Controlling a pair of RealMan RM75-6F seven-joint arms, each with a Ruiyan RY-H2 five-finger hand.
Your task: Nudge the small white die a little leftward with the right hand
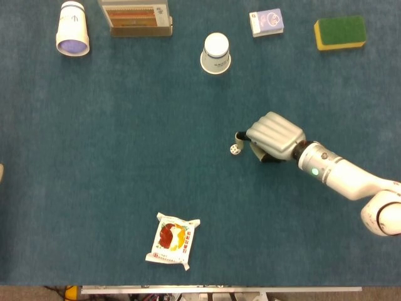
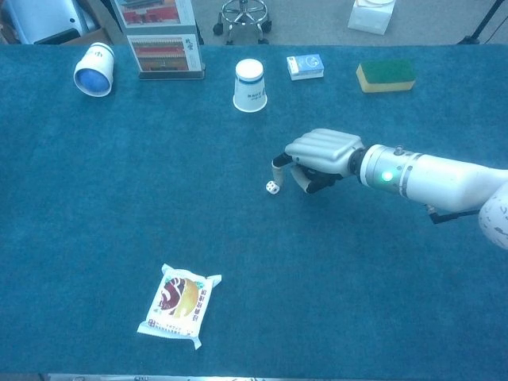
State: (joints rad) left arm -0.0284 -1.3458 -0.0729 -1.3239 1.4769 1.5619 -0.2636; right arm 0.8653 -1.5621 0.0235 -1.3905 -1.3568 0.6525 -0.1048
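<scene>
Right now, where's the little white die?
In the head view the small white die sits right of table centre, just left of the right hand and its fingers, below the upside-down paper cup.

The die's [image 1: 234,149] pips are too small to read. At centre right, whether the right hand [image 1: 273,137] touches it cannot be told. The card holder [image 1: 136,17] is cropped at the top edge.

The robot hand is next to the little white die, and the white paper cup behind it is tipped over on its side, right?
Not quite. The right hand is beside the die, but the cup behind stands upside down, as the head view shows.
</scene>
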